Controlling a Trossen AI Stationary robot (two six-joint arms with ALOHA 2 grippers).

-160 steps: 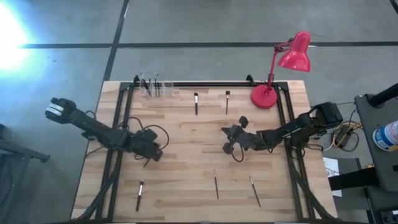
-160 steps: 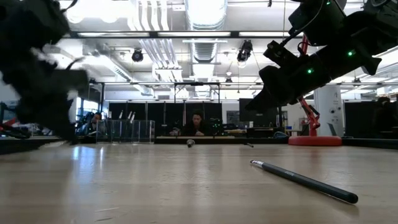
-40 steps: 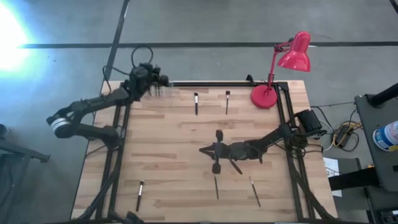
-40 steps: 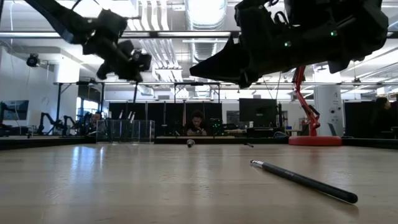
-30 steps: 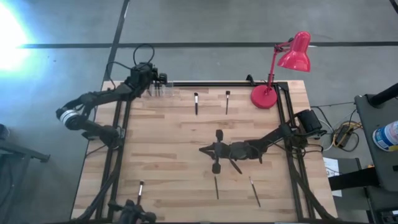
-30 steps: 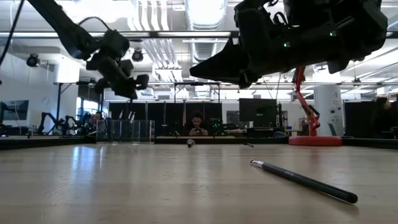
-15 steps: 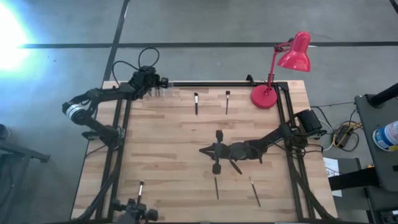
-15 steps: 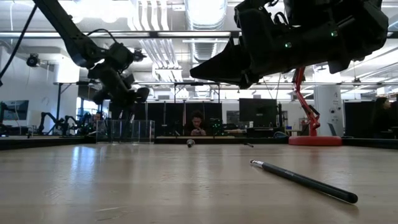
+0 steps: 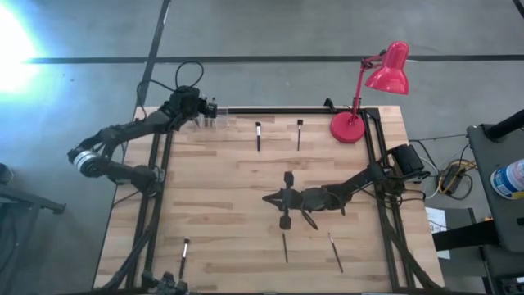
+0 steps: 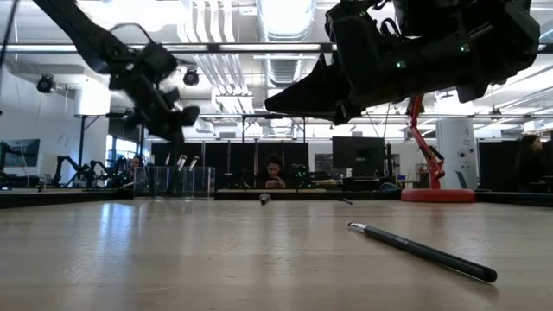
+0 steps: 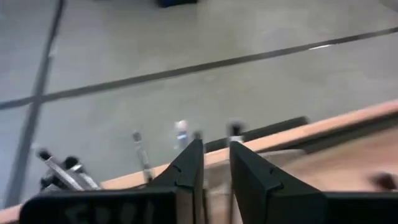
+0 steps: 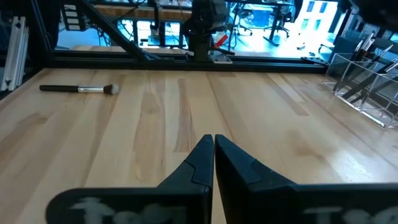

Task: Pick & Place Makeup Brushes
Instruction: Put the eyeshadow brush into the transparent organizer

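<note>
Left gripper [image 9: 211,107] is hovering over the clear acrylic holder [image 9: 205,120] at the far left corner of the tabletop [image 9: 237,188]; in the left wrist view its two dark angular fingers [image 11: 186,168] are standing a narrow gap apart with nothing between them, and a few thin brushes with pale ferrules are poking up just past the fingertips, blurred. In the low view that gripper is hanging above the holder [image 10: 177,181], which is boxy and see-through, with brush tips sticking out of the top. Right gripper [image 9: 267,197] is sitting mid-table over bare wood, its wedge-shaped matte black fingers [image 12: 205,163] pressed together on nothing. Tabletop is pale butcher-block planks with visible grain, framed by black rails. Loose makeup brushes are lying flat on it: two near the far edge [image 9: 258,135] [image 9: 300,133], side by side but apart, dark handles with small dark bristle heads; one near the front left corner [image 9: 184,256]; two thin dark sticks near the front, just ahead of the right gripper [image 9: 285,246] [image 9: 336,252]. Low view is showing one long slim dark-handled brush [image 10: 422,250] lying diagonally close to the camera. Right wrist view is picking up a brush with a silvery ferrule and fluffy tip [image 12: 79,89] well off to the side, plus the holder [image 12: 367,81]. Red desk lamp [image 9: 370,82] with round base is standing at the far right corner, clear of both arms. A person [image 10: 274,173] is sitting in the room beyond the table.
</note>
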